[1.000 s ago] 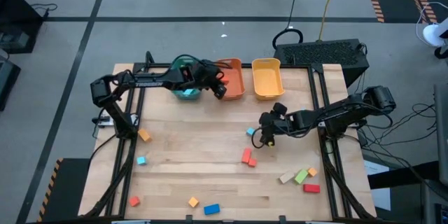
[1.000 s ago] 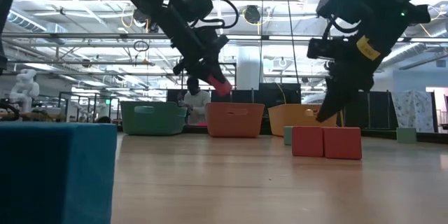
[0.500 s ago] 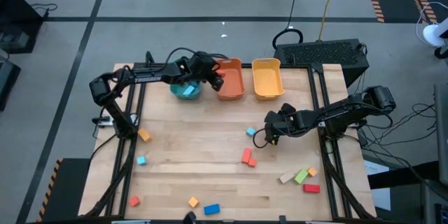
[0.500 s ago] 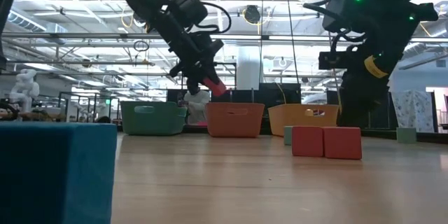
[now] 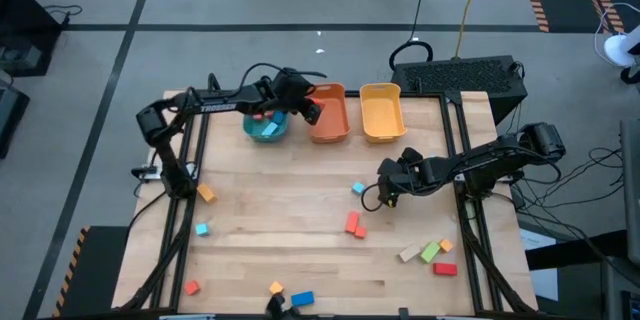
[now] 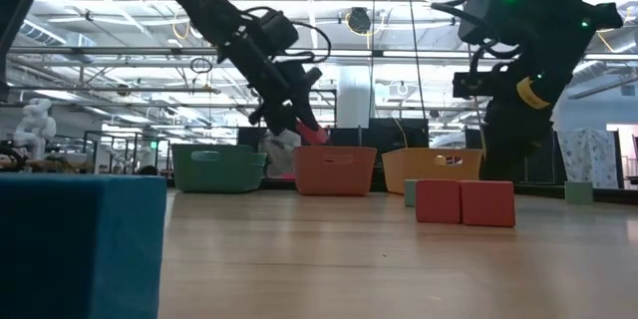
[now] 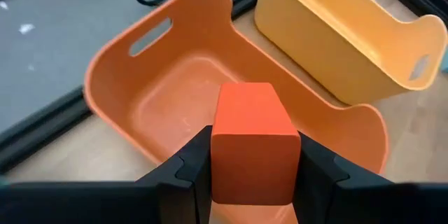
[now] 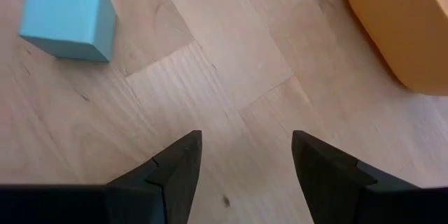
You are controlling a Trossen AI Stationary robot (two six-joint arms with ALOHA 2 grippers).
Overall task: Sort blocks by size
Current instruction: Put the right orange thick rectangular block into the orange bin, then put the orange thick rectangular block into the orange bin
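My left gripper [image 5: 310, 112] is shut on an orange-red block [image 7: 252, 140], which hangs above the orange bin [image 7: 175, 91] at the table's far edge. The low view shows the block [image 6: 312, 135] just above the bin's rim. My right gripper [image 5: 385, 198] stands open over bare wood right of centre, pointing down, with nothing between its fingers [image 8: 245, 175]. A light-blue cube [image 8: 66, 15] rests on the table close to it. Other blocks lie scattered on the table: two red ones [image 5: 353, 224] side by side, and a group [image 5: 430, 253] at the near right. My left gripper pinches the orange-red block by two opposite side faces [image 7: 218, 161] between its two fingers. The fingers slant downward from the table's left toward the bins. The block juts forward past the fingertips, lifted clear over the orange bin's inside.
A teal bin [image 5: 265, 125] holding several blocks stands left of the orange one, and a yellow bin [image 5: 380, 112] right of it. Loose blocks lie at the left [image 5: 206, 193], [image 5: 201, 229] and along the near edge [image 5: 191, 287], [image 5: 276, 287], [image 5: 302, 299].
My left gripper has carried the orange-red block toward the table's far edge, over the orange bin, and has sunk a little. It has stayed shut on the block. My right gripper has tipped to point more steeply down and then kept still.
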